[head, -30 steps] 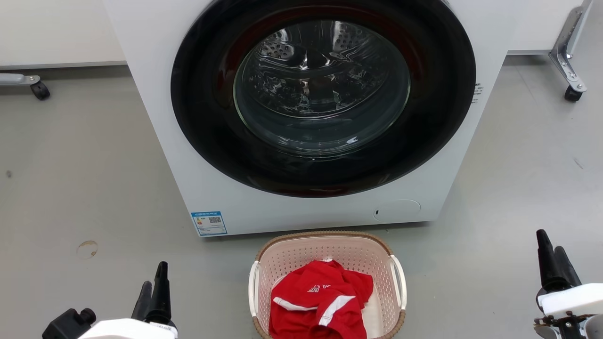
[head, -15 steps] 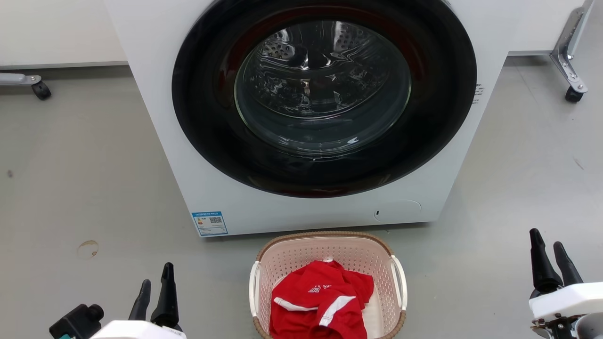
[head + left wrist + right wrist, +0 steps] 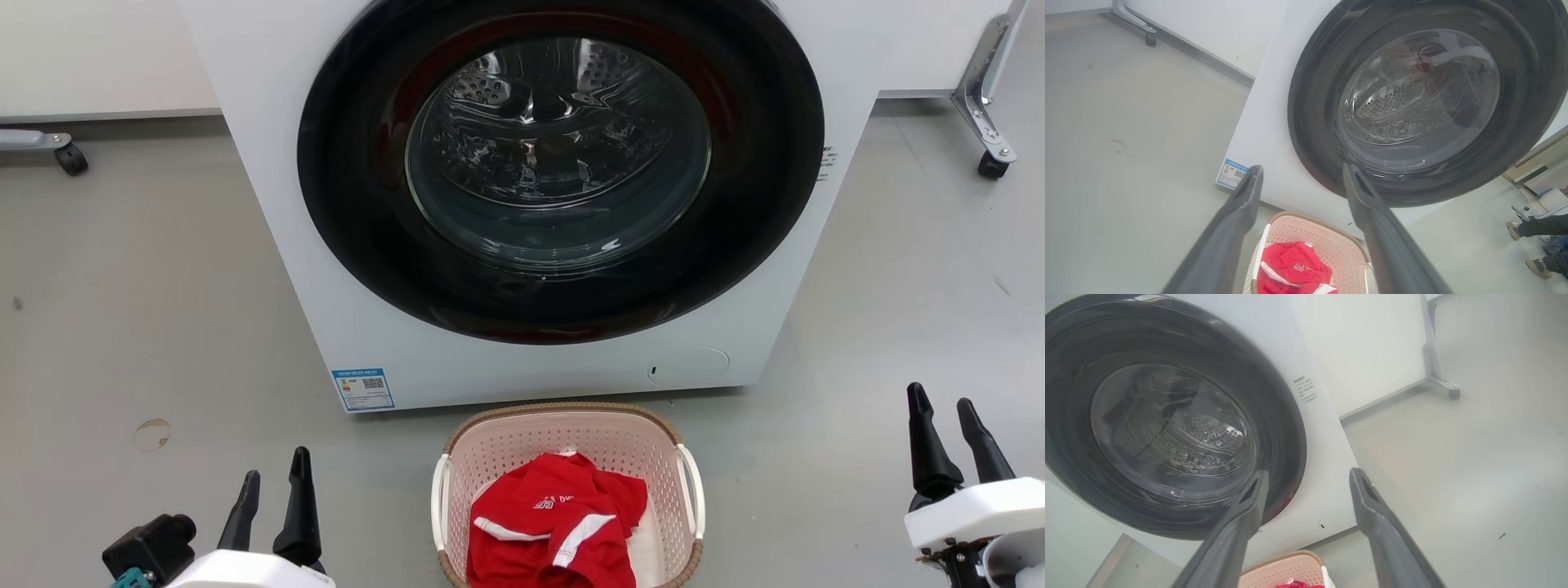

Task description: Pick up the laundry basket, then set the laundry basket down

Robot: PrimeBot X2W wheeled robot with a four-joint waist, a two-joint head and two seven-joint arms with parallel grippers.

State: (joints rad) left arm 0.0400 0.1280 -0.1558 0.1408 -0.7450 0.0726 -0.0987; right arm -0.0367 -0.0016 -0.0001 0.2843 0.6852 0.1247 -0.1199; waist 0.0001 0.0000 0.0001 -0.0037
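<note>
Jaws wide and empty, the left gripper (image 3: 275, 465) and right gripper (image 3: 940, 398) flank the laundry basket (image 3: 522, 445), well apart, apparently lined up for its side handles (image 3: 693, 490).

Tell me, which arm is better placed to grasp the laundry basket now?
Left, probably. The left claw is open and closer to the laundry basket than the right claw, also open, which stands farther out to its side.

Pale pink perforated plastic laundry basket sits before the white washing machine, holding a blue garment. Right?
No. Head view: the pale pink perforated plastic laundry basket sits before the white washing machine holding a red garment, not blue.
</note>
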